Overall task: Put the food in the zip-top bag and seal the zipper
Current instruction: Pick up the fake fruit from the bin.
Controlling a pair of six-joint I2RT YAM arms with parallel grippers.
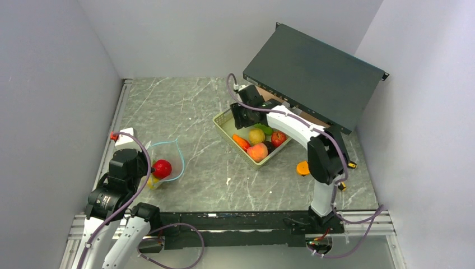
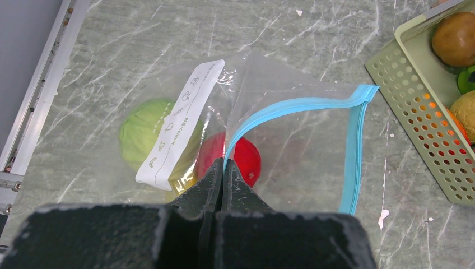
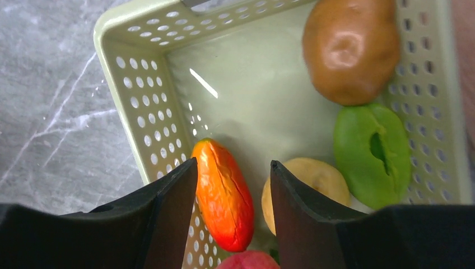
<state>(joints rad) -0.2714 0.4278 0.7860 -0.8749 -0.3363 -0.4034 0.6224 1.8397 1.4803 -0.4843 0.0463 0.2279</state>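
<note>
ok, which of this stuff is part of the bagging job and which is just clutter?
Job: zip-top bag, its zipper, red piece and green piece inside, toy food in the basket.
Clutter: flat orange piece, dark panel, white item beside the bag.

The zip-top bag (image 1: 168, 159) lay near-left with food (image 1: 162, 168) inside it. The basket (image 1: 224, 130), holding more, sat right and farther, before a tilted panel (image 1: 313, 73).
</note>
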